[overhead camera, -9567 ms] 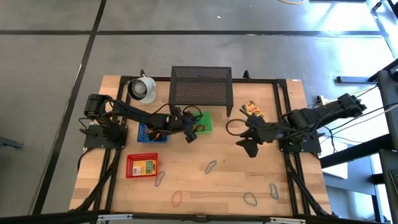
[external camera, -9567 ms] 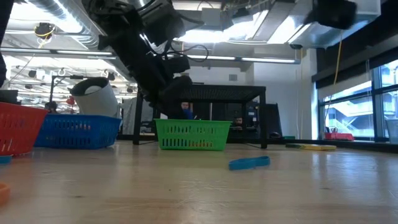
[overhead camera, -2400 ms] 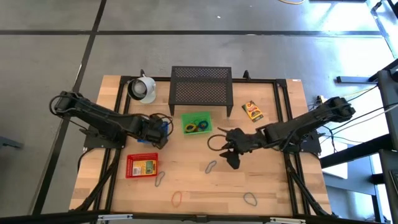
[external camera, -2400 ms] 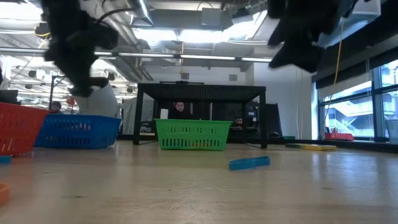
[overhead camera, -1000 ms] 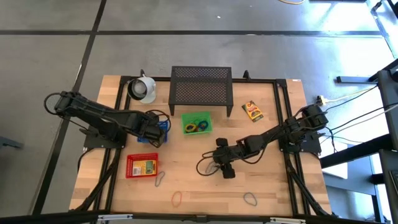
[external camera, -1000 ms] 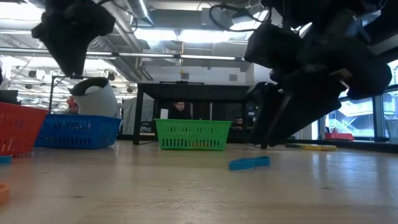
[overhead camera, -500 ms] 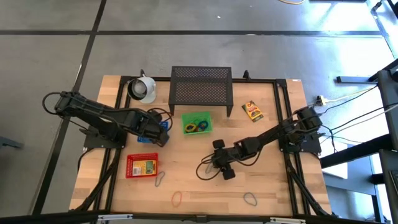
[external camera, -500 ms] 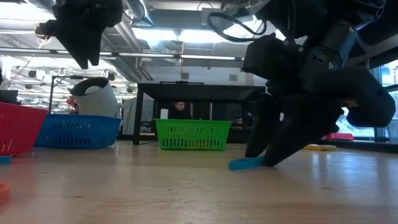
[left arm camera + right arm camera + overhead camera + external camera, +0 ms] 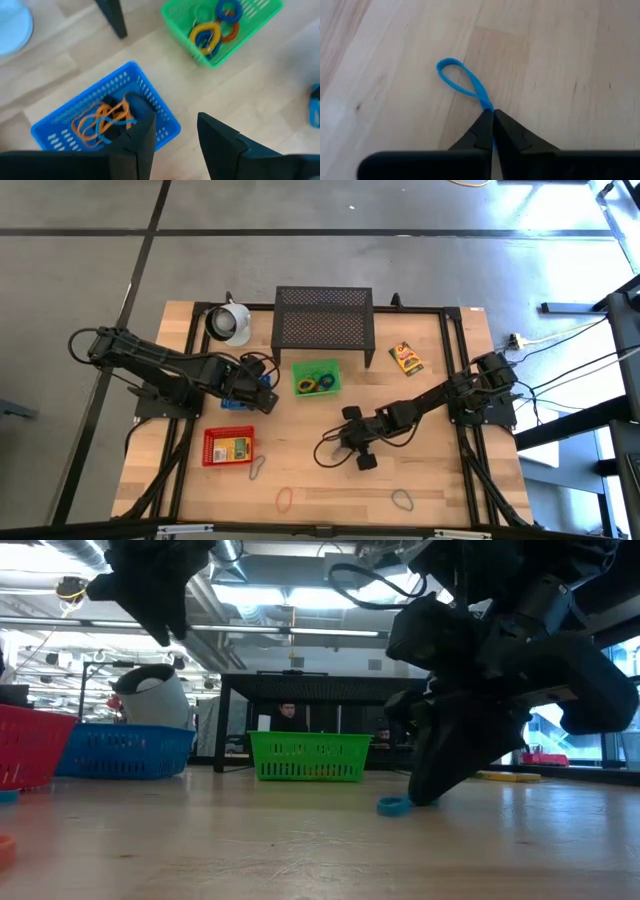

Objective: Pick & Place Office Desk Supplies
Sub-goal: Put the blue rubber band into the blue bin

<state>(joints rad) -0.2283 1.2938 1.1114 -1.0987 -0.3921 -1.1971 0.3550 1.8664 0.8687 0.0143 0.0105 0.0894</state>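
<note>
Your right gripper (image 9: 492, 116) is down on the wooden table (image 9: 440, 480), pinched tight on a thin blue rubber-band loop (image 9: 465, 82) that lies flat on the boards. Your left gripper (image 9: 175, 135) hangs with fingers parted over the blue plastic basket (image 9: 150, 90) — orange and blue bands inside. No lettering is legible anywhere.

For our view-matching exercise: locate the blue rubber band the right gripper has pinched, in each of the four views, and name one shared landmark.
High view: hidden under the right gripper.
Low view: blue rubber band on the table, at the gripper's tips.
Left wrist view: cannot tell.
Right wrist view: loop pinched between the shut fingers.
Landmark: green basket, also in the low and left wrist views.
</note>
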